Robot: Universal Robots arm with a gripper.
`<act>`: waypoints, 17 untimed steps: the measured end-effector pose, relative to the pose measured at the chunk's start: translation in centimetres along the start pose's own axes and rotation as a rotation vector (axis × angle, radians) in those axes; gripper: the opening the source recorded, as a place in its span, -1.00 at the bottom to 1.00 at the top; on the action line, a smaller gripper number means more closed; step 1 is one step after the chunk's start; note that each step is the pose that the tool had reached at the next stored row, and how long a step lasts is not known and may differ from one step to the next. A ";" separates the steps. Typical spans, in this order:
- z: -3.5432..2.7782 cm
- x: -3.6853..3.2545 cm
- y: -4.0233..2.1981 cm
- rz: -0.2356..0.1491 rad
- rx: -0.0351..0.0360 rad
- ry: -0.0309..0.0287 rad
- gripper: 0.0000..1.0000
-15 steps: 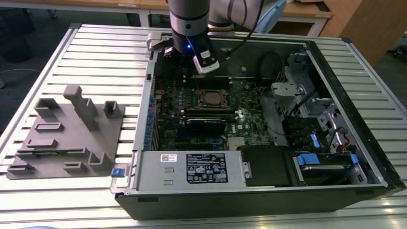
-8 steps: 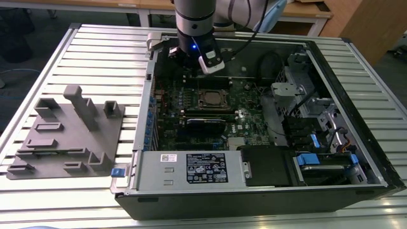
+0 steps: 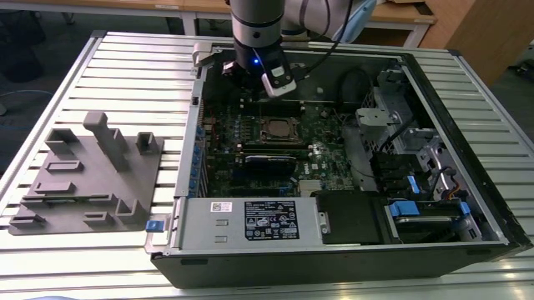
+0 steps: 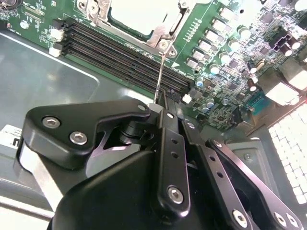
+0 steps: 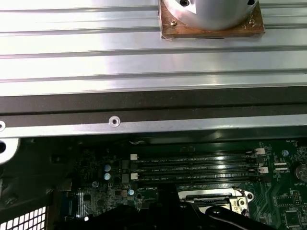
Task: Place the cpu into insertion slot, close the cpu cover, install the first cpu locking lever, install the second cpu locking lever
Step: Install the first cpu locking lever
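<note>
The cpu (image 4: 141, 13) lies with its pale metal top up in the insertion slot, which it hides. The silvery cpu cover (image 4: 162, 34) is down around it. In the exterior view the cpu cover (image 3: 279, 130) frames the chip at the middle of the green board. A thin wire locking lever (image 4: 159, 76) rises from the cover's corner across the memory slots. My gripper (image 4: 162, 97) has its black fingers shut on the lever's free end. In the exterior view the arm's wrist (image 3: 254, 59) hangs over the case's far side, just beyond the socket.
Long black memory slots (image 4: 120, 52) run beside the socket. A black card module (image 3: 269, 159) lies nearer on the board. The power supply (image 3: 250, 219) and drive bays (image 3: 409, 144) fill the near and right sides. A grey fixture block (image 3: 87, 175) sits on the slatted table.
</note>
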State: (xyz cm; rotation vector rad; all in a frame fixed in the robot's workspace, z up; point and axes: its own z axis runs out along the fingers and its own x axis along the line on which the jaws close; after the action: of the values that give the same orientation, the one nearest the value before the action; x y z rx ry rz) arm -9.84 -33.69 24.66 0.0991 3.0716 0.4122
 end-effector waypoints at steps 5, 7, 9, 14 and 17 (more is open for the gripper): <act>0.05 -0.89 0.05 0.002 0.0002 0.0019 -0.79; 0.06 -1.25 0.07 0.003 0.0006 0.0023 -0.79; 0.07 -1.45 0.07 0.003 0.0009 0.0024 -0.79; 0.08 -1.47 0.08 0.003 0.0008 0.0022 -0.79; 0.13 -1.84 0.09 0.004 0.0011 0.0031 -0.79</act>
State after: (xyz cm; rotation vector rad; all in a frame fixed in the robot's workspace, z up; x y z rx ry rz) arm -7.99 -33.69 24.62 0.1042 3.0753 0.4113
